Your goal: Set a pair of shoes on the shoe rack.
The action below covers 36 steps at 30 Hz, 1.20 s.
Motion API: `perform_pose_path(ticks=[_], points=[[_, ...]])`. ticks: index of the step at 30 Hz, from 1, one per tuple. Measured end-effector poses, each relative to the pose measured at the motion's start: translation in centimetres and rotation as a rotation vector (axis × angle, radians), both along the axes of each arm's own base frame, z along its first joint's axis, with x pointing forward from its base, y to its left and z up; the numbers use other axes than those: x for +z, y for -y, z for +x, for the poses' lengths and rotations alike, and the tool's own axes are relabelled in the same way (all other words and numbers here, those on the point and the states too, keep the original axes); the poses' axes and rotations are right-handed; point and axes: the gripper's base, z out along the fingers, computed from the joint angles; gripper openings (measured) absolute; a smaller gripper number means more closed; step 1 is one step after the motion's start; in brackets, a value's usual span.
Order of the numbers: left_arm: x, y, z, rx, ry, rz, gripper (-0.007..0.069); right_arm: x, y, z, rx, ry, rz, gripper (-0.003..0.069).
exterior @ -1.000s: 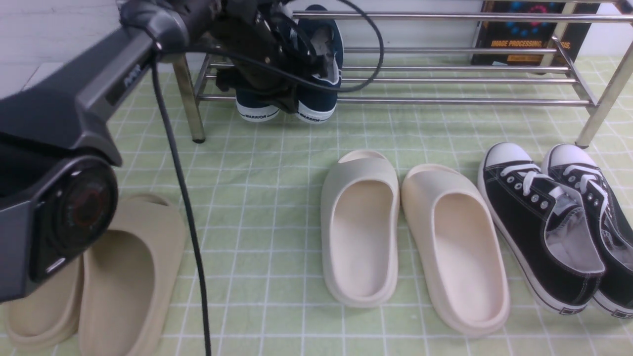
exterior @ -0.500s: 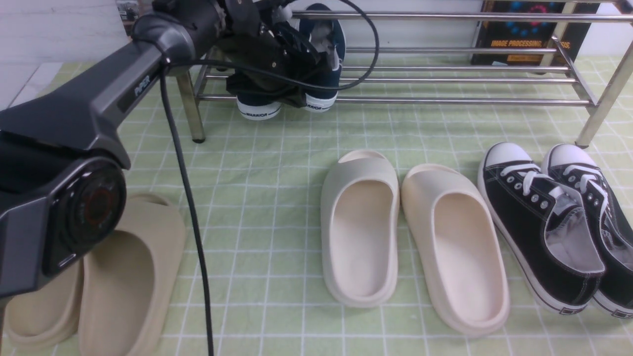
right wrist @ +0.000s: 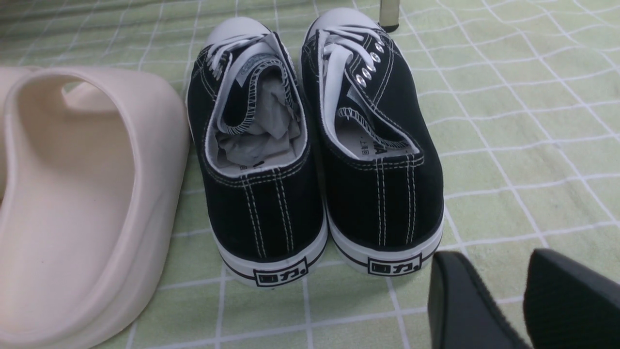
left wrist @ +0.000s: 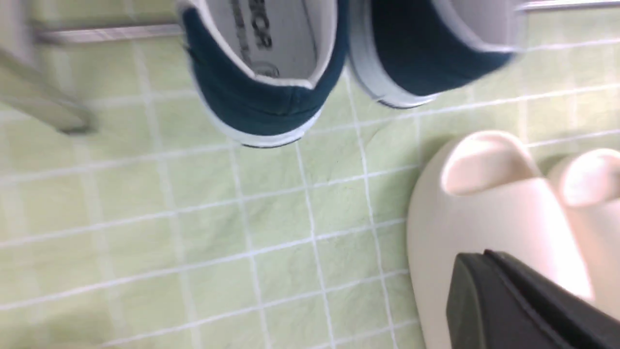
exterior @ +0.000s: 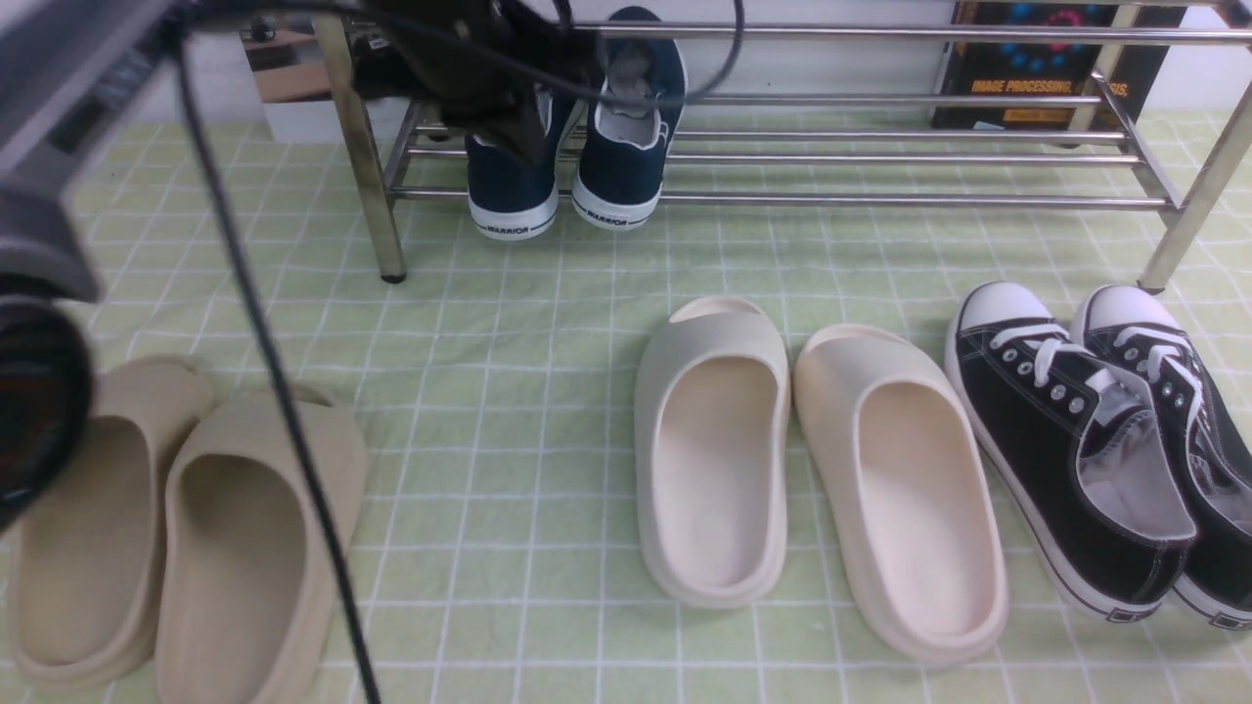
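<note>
Navy slip-ons, the pair of shoes (exterior: 616,166), sit on the left end of the shoe rack (exterior: 880,200) in the front view. They stand side by side, toes pointing in across the chrome bars, white heels hanging just past the rack's front bar. The left gripper (exterior: 504,117) is a dark, blurred mass just above the shoe nearest the rack's left leg, with a black cable (exterior: 254,323) trailing from the arm. On the green checked cloth (exterior: 509,391) before the rack lie cream slides (exterior: 714,450) opposite its middle, black sneakers (exterior: 1076,440) by its right leg, and beige slides (exterior: 235,548) well out from its left leg. A book (exterior: 1027,68) stands behind the rack's right end.

From the left wrist, both navy heels overhang the rack's bar, blurred. Both black fingers show, apart from the shoes, over a cream slide. This pincer is closed on nothing.

From the right wrist, the right gripper (right wrist: 499,264) has its jaws slightly parted, nothing between them, just behind the heels of the black sneakers.
</note>
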Motion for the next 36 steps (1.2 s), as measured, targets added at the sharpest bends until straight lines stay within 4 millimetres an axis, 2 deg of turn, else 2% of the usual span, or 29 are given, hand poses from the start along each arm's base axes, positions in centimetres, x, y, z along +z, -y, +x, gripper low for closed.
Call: perform_pose_path(ticks=[2,4,6,7,8,10,11,12,13,14,18,21,22,23,27,28,29,36], points=[[3.7,-1.1,-2.6,0.001,0.088,0.004,-0.0013,0.0,0.0,0.0,0.000,0.000,0.000,0.0239],[7.5,-2.5,-6.3,0.011,0.175,0.007,-0.0013,0.0,0.0,0.0,0.000,0.000,0.000,0.0239],[10.3,-4.0,-10.3,0.032,0.244,0.008,-0.0013,0.0,0.0,0.0,0.000,0.000,0.000,0.0239],[10.3,-4.0,-10.2,0.036,0.245,0.010,-0.0013,0.0,0.0,0.0,0.000,0.000,0.000,0.0239],[11.5,-5.4,-13.8,0.058,0.277,0.012,-0.0013,0.0,0.0,0.0,0.000,0.000,0.000,0.0239],[11.5,-6.7,-17.5,0.077,0.278,0.024,-0.0013,0.0,0.0,0.0,0.000,0.000,0.000,0.0239],[11.4,-6.9,-17.9,0.077,0.278,0.026,-0.0013,0.0,0.0,0.0,0.000,0.000,0.000,0.0239],[10.3,-7.8,-20.6,0.090,0.266,0.027,-0.0013,0.0,0.0,0.0,0.000,0.000,0.000,0.0239],[10.2,-7.9,-20.9,0.090,0.265,0.027,-0.0013,0.0,0.0,0.0,0.000,0.000,0.000,0.0239],[8.6,-8.7,-23.4,0.102,0.271,0.017,-0.0013,0.0,0.0,0.0,0.000,0.000,0.000,0.0239],[3.8,-10.8,-29.8,0.163,0.356,-0.065,-0.0013,0.0,0.0,0.0,0.000,0.000,0.000,0.0239],[1.4,-12.2,-33.6,0.230,0.448,-0.153,-0.0013,0.0,0.0,0.0,0.000,0.000,0.000,0.0239],[0.7,-12.3,-33.9,0.240,0.452,-0.162,-0.0013,0.0,0.0,0.0,0.000,0.000,0.000,0.0239],[-0.6,-12.9,-35.5,0.275,0.481,-0.198,-0.0013,0.0,0.0,0.0,0.000,0.000,0.000,0.0239],[-3.6,-14.2,-38.5,0.339,0.516,-0.256,-0.0013,0.0,0.0,0.0,0.000,0.000,0.000,0.0239],[-3.6,-14.2,-38.6,0.339,0.523,-0.258,-0.0013,0.0,0.0,0.0,0.000,0.000,0.000,0.0239],[-4.6,-14.5,-39.3,0.348,0.519,-0.262,-0.0013,0.0,0.0,0.0,0.000,0.000,0.000,0.0239],[-6.2,-15.0,-40.8,0.355,0.519,-0.254,-0.0013,0.0,0.0,0.0,0.000,0.000,0.000,0.0239]])
